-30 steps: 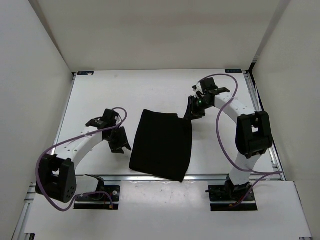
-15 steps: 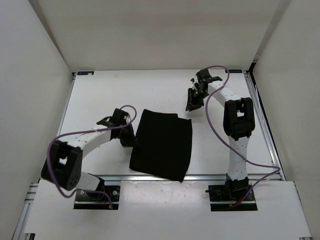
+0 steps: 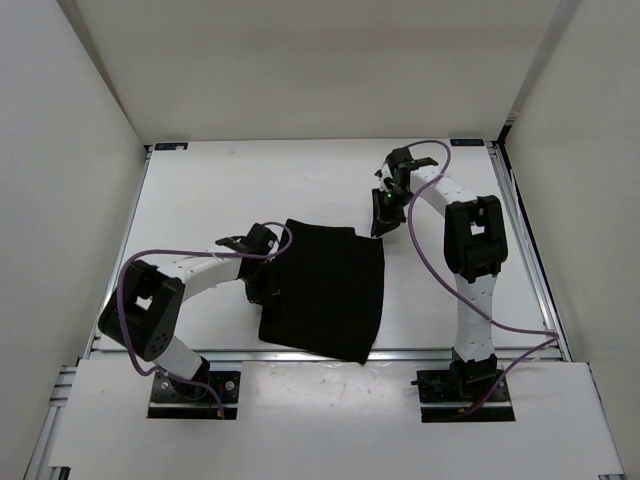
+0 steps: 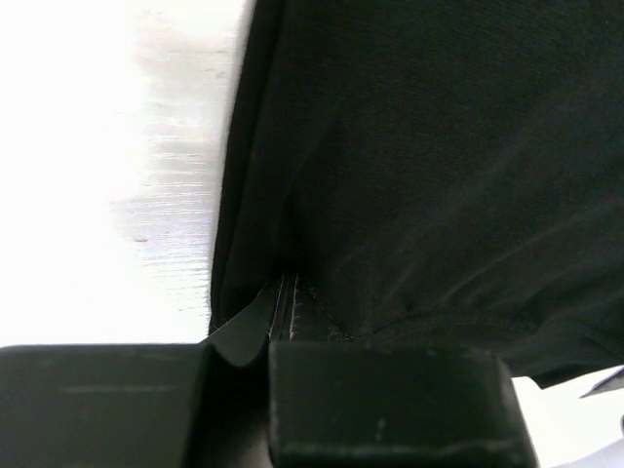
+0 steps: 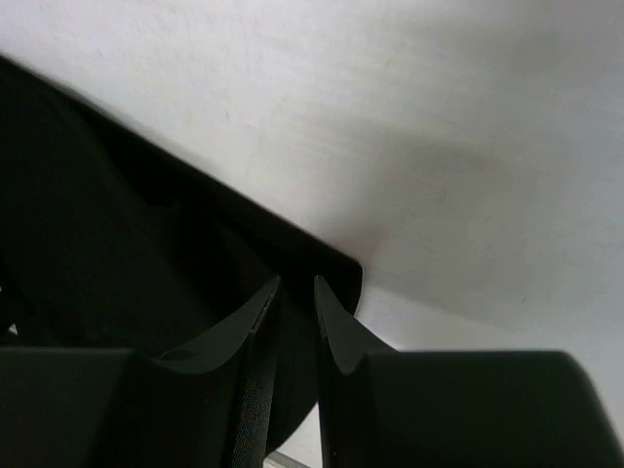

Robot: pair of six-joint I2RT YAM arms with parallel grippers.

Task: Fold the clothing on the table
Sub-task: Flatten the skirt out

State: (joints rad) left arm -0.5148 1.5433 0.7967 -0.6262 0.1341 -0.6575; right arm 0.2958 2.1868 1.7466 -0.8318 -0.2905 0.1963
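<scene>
Top view: the clothing (image 3: 325, 290) lies flat near the middle of the table (image 3: 200, 200), a little toward 6 o'clock. It is a folded black rectangle. Its long axis runs from about 12:30 down to 6:30, so the far short edge sits slightly right of the near one. The near edge reaches the rail at the table's 6 o'clock side. The left gripper (image 3: 266, 287) is at the clothing's 9 o'clock edge, touching it. The right gripper (image 3: 380, 228) is at the 1 o'clock corner. Finger state is too small to read here.

Left wrist view: the clothing (image 4: 439, 156) fills the right and centre, with bare table (image 4: 117, 146) at 9 to 11 o'clock. The cloth's edge runs from 12 o'clock down toward the left gripper (image 4: 270, 341). The fingers (image 4: 390, 409) are together, clamped on that edge, and stacked hem layers show just above the seam between them.

Right wrist view: the clothing (image 5: 88, 214) covers the 7 to 10 o'clock part, and its edge slants down to a corner near centre. The table (image 5: 409, 127) takes the rest. The right gripper (image 5: 294, 312) stands at that corner. Its fingers (image 5: 239, 341) are a narrow gap apart, with dark cloth seen through the gap. Whether fabric lies between them I cannot tell.
</scene>
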